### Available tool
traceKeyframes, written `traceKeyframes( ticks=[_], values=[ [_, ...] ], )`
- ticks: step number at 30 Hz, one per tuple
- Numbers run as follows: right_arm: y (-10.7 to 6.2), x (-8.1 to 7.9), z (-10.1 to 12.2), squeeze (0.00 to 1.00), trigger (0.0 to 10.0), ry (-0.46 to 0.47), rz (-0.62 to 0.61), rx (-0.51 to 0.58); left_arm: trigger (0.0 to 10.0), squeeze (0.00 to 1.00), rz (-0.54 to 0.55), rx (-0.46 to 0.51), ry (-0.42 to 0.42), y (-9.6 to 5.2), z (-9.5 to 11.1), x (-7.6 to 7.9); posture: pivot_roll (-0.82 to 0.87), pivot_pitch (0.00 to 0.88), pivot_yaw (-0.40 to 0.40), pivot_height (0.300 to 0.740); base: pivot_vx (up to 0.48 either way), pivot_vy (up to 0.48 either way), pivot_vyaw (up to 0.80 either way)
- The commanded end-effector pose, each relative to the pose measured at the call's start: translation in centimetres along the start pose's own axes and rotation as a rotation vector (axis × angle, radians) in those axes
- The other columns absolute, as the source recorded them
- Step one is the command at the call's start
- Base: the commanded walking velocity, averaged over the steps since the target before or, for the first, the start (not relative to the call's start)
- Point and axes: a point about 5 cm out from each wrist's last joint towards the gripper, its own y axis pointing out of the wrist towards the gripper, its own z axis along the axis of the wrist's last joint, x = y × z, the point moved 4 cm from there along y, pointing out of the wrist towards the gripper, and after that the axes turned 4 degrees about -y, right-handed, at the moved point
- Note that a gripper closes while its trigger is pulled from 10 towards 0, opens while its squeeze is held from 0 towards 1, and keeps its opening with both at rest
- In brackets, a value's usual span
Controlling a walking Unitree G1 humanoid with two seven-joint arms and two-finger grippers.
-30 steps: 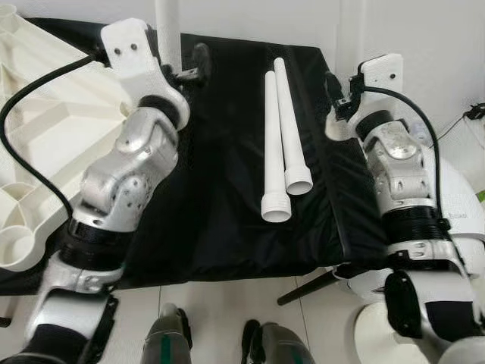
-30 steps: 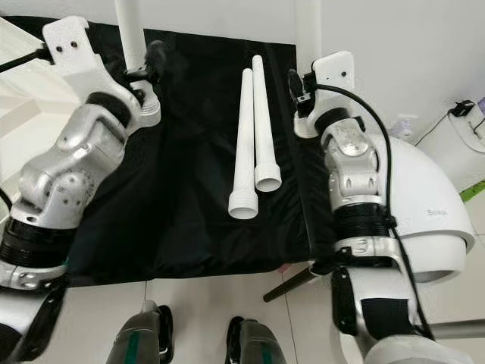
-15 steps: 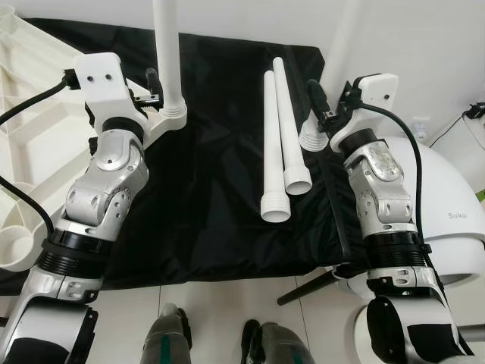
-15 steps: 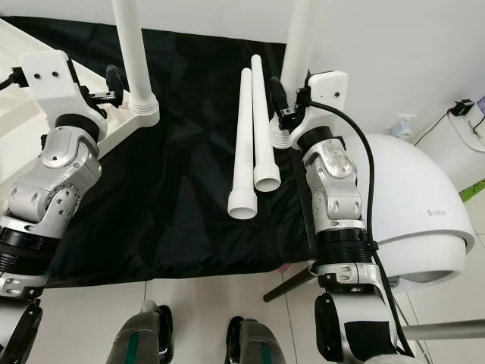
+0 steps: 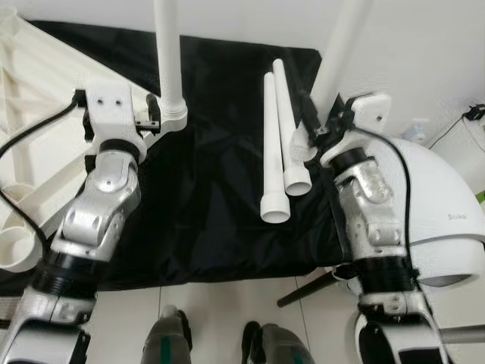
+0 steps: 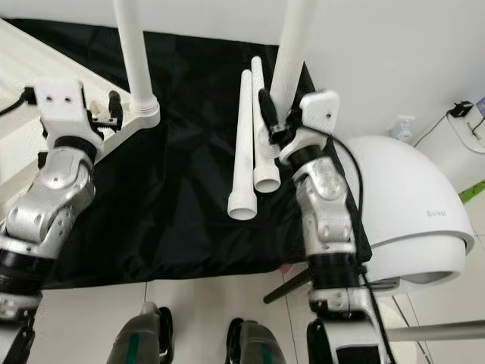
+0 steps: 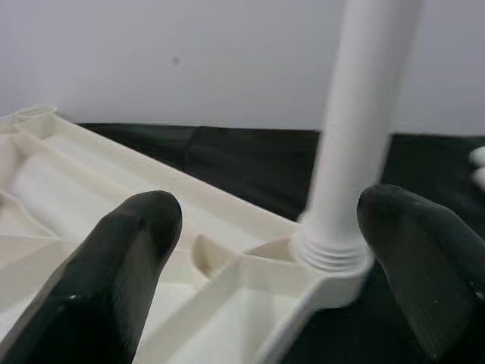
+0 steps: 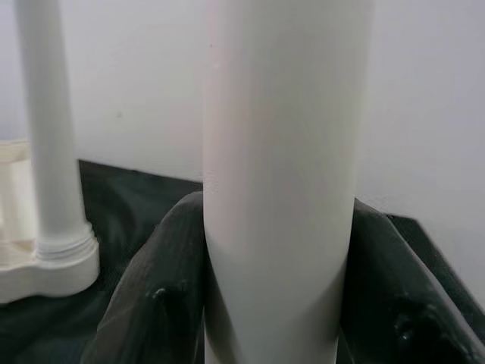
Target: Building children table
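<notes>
Upturned white tabletop point(image 5: 38, 136), one upright leg point(image 5: 168, 53)

A black cloth point(image 5: 197, 220) carries two loose white legs point(image 5: 274, 152) and the upturned tabletop point(image 5: 38, 136).

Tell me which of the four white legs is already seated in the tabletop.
The upright leg by the left gripper, standing in the tabletop corner socket. Right gripper holds another; two legs lie on the black cloth.

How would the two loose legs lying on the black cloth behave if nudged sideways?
The loose legs are round, smooth tubes, so they would probably roll. Their wider threaded ends may make them curve rather than roll straight. They look like stiff, hollow plastic, likely light; the soft cloth might slow them a little.
</notes>
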Motion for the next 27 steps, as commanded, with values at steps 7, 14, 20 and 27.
traceKeyframes(
  ticks=[7, 14, 20, 27],
  values=[
    [-1.0, 0.3, 0.2, 0.0, 10.0, -0.018, -0.038, 0.041, 10.0, 0.0, -0.041, 0.013, 0.063, -0.5, -0.7, 0.0, 0.07, 0.037, -0.053, 0.74, 0.0, 0.0, 0.0],
    [-1.5, 0.5, 0.0, 0.0, 10.0, -0.022, -0.062, 0.035, 10.0, 0.0, -0.052, 0.009, 0.061, -1.0, -1.2, -0.5, 0.08, 0.03, -0.052, 0.74, 0.0, 0.0, 0.0],
    [-2.0, 0.3, -0.5, 0.0, 10.0, -0.024, -0.07, 0.02, 10.0, 0.0, -0.07, 0.034, 0.043, -1.5, -1.2, -0.5, 0.08, 0.025, -0.06, 0.74, 0.0, 0.0, 0.0],
    [-1.9, 0.3, -0.5, 0.0, 10.0, -0.031, -0.07, 0.027, 10.0, 0.0, -0.074, 0.048, 0.065, -1.1, -1.0, -0.2, 0.08, 0.029, -0.062, 0.74, 0.0, 0.0, 0.0]
  ],
)
